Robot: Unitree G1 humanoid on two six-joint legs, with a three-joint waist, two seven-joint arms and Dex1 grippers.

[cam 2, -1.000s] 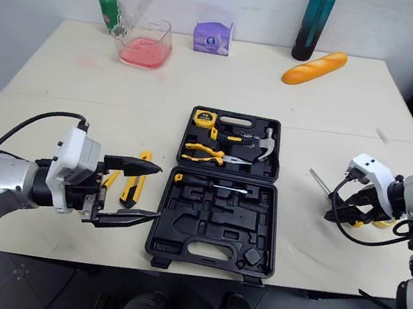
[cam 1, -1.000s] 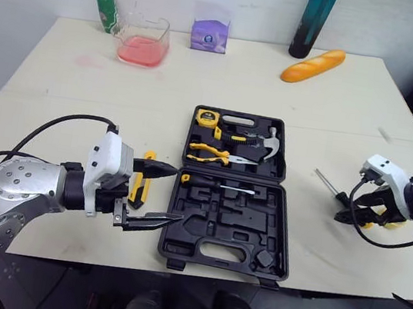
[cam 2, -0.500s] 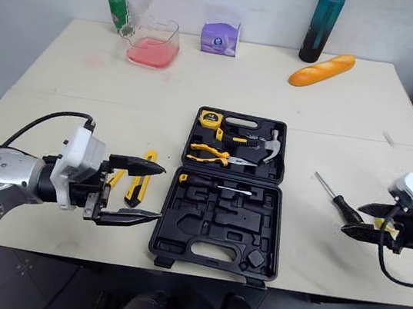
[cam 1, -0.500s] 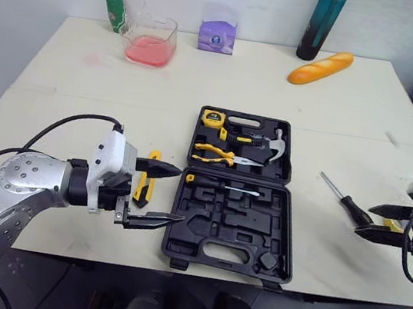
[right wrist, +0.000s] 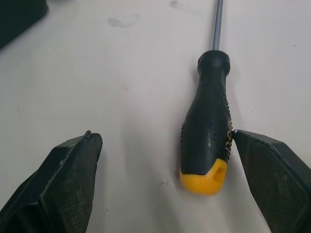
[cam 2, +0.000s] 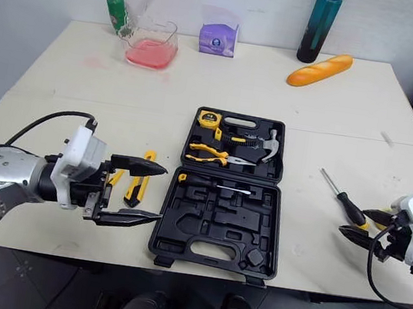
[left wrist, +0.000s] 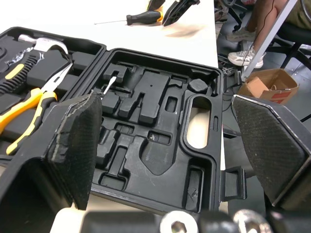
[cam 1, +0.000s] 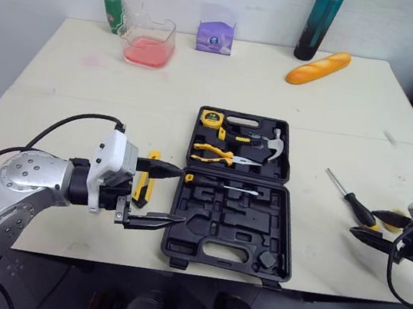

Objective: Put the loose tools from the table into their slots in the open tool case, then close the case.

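The black tool case (cam 1: 234, 205) lies open at the table's middle. Its far half holds a tape measure (cam 1: 209, 117), hammer (cam 1: 270, 141) and pliers (cam 1: 214, 153). One screwdriver (cam 1: 218, 183) lies in the near half. A yellow utility knife (cam 1: 142, 184) lies on the table left of the case. My left gripper (cam 1: 182, 196) is open at the case's left edge, above the knife. A loose black screwdriver (cam 1: 356, 206) lies to the right of the case. My right gripper (cam 1: 363, 222) is open around its yellow-tipped handle (right wrist: 206, 141), which lies close to one finger (right wrist: 272, 174).
Along the far edge stand a green bottle (cam 1: 113, 11), a glass jug of pink liquid (cam 1: 147, 41), a purple box (cam 1: 215, 36), a teal bottle (cam 1: 318, 23) and a bread loaf (cam 1: 318, 67). A person's legs (left wrist: 257, 29) and a cardboard box (left wrist: 267, 83) are beyond the table.
The view has shifted a little. My right gripper has drawn back toward the right, off the loose screwdriver, and now stands open at its handle end. The left gripper has hardly moved.
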